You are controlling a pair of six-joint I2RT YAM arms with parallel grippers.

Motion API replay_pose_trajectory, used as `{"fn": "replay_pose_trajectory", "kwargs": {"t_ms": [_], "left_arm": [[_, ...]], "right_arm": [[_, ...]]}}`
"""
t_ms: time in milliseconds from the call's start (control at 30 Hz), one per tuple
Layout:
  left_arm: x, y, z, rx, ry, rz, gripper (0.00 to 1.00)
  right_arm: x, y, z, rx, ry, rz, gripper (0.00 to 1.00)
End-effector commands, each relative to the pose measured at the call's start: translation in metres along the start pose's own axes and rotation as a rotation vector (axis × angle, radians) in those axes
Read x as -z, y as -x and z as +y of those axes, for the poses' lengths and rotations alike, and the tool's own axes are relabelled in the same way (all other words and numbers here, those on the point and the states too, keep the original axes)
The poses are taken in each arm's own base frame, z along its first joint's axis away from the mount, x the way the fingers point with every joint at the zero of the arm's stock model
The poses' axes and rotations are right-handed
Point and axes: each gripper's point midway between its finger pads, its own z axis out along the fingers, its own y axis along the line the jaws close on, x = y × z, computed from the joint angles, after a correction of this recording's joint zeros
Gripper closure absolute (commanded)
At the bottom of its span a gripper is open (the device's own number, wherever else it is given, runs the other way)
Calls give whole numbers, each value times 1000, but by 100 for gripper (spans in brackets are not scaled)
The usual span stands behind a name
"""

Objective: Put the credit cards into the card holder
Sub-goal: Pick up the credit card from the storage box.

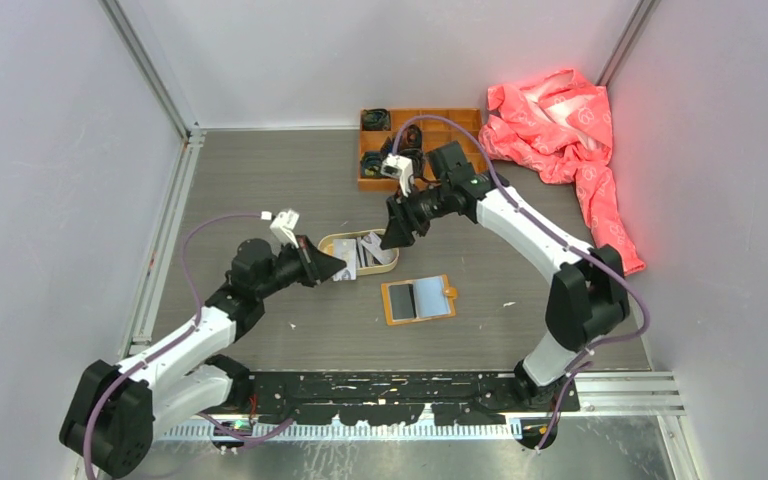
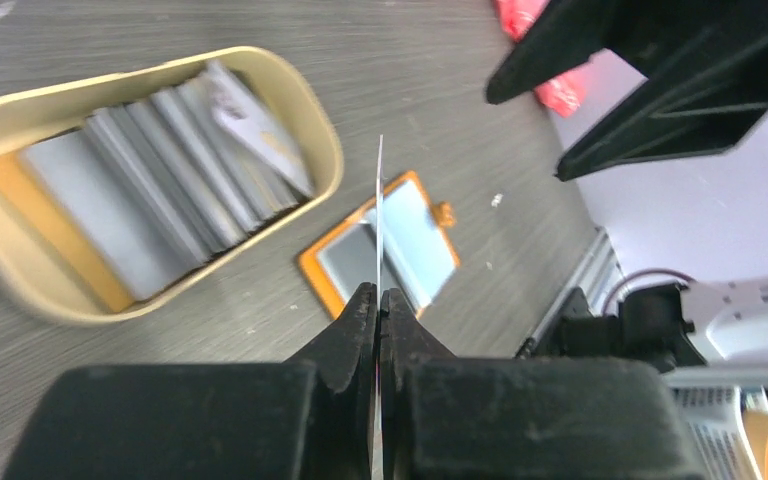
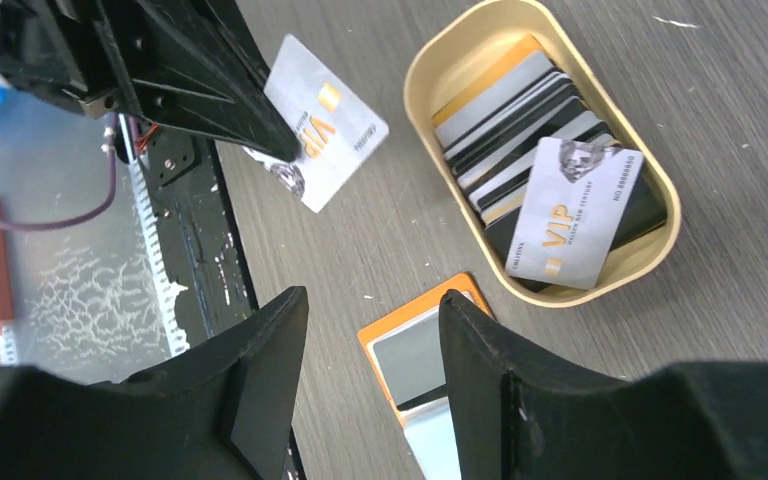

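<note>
My left pincer (image 2: 378, 300) pinches a card (image 3: 325, 125); I hold it out for the other hand to take; right pincer (image 3: 372, 320) spread.

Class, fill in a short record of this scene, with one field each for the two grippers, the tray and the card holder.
Left gripper: shut on a silver VIP card, beside the tray
Right gripper: open, holding nothing
Oval tan tray: holds a row of cards, with a second VIP card lying on top
Card holder: lying open on the table, apart from the tray
</note>
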Motion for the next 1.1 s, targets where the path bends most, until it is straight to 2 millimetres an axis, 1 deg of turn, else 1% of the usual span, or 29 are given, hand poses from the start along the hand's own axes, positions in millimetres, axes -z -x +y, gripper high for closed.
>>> {"fn": "replay_pose_trajectory", "kwargs": {"t_ms": [0,100,200,267,333,433,500,600,700,733,833,900,933,1000,1033,1067], "left_arm": [[9,15,-62,-119,-265,-119,100],[14,7,-76,-141,-333,-160,100],[18,1,-88,-159,-392,-202,100],[21,-3,-94,-170,-421,-214,100],[22,-7,-99,-185,-446,-219,100],[24,-12,-109,-207,-480,-228,100],[25,-11,-114,-212,-497,-243,100],[29,-9,-121,-213,-523,-268,100],[30,-7,-126,-212,-538,-280,100],[30,-6,-126,-211,-538,-283,100],[31,-6,-127,-209,-538,-287,100],[31,-6,-129,-210,-544,-285,100],[31,-7,-129,-209,-546,-284,100],[32,-7,-131,-207,-551,-283,100],[33,-7,-131,-205,-553,-282,99],[33,-8,-131,-202,-554,-282,95]], "right_arm": [[22,13,33,179,74,-102,43],[27,-5,51,262,143,-119,38],[29,-27,68,368,230,-146,30],[29,-37,75,395,265,-169,25],[27,-36,76,363,280,-190,25],[17,-33,72,287,271,-200,26],[11,-36,75,284,278,-185,26],[3,-37,84,277,313,-183,29],[0,-39,97,279,367,-175,35],[0,-39,100,278,377,-173,39],[0,-37,106,277,393,-170,47],[-2,-36,108,269,398,-172,56],[-2,-34,110,260,403,-173,62],[-3,-32,112,242,408,-174,82],[-2,-31,113,236,413,-171,91],[-1,-32,114,236,417,-168,98]]}}
